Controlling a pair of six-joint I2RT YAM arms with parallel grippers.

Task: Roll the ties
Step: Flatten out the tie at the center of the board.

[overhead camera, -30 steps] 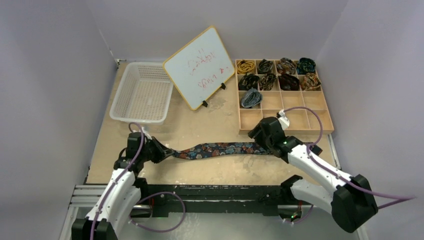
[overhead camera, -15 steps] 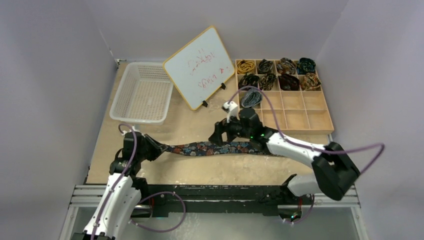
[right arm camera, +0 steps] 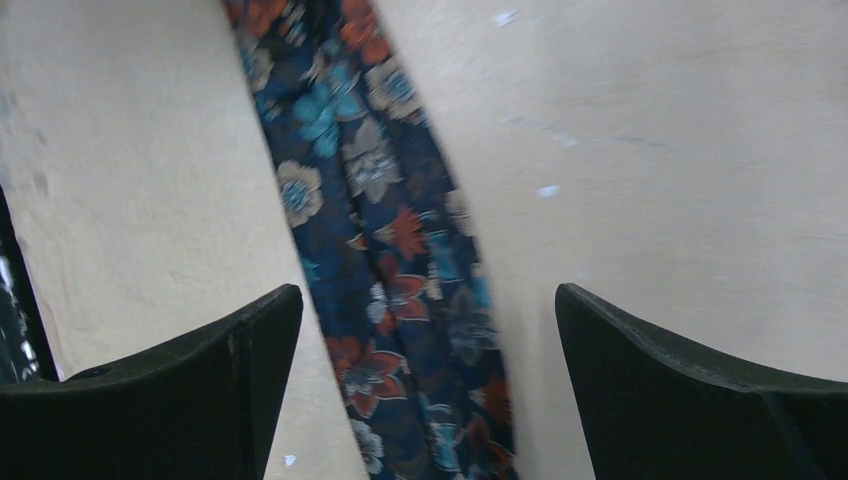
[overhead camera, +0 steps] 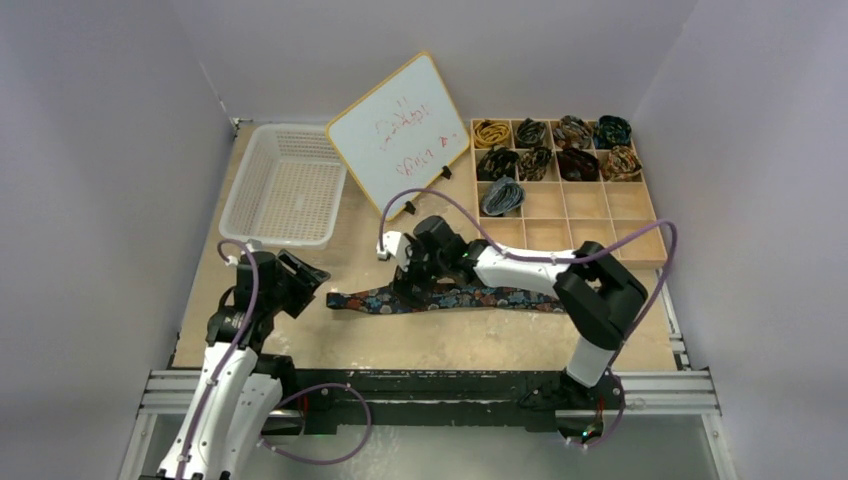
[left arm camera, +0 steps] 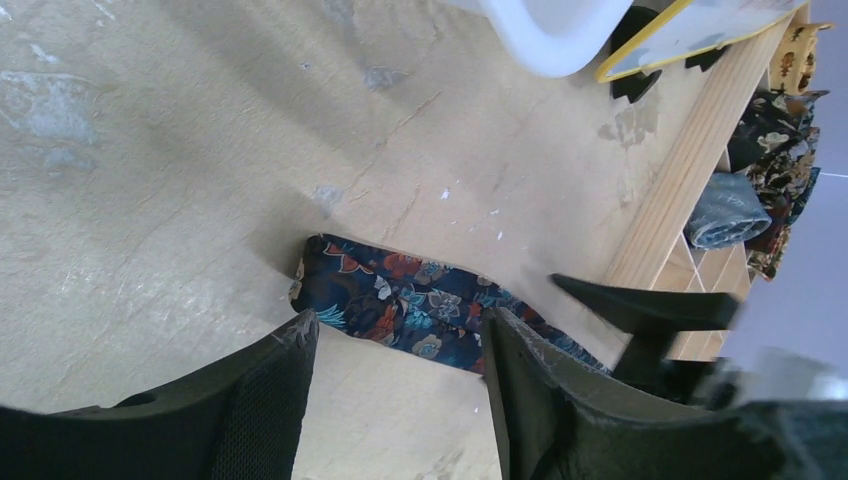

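Observation:
A navy floral tie [overhead camera: 450,298] lies flat and unrolled along the table, left end near my left arm. My left gripper [overhead camera: 312,281] is open, just short of that end and not touching it; in the left wrist view the tie [left arm camera: 400,295] lies beyond the open left gripper [left arm camera: 400,322]. My right gripper [overhead camera: 408,288] hovers wide open over the tie's left half, and the right wrist view shows the strip [right arm camera: 385,215] running between the spread jaws of the right gripper [right arm camera: 428,297]. Several rolled ties [overhead camera: 552,148] sit in a wooden tray [overhead camera: 585,205].
A grey-blue coil [overhead camera: 503,195] fills one tray compartment in the third row. A white mesh basket [overhead camera: 285,185] stands at the back left. A yellow-framed whiteboard [overhead camera: 400,133] leans on its feet between basket and tray. Purple cables loop above both arms.
My left gripper opened, let go of the tie's left end and drew back. My right arm swept left from the tray side to the tie's left half and opened wider.

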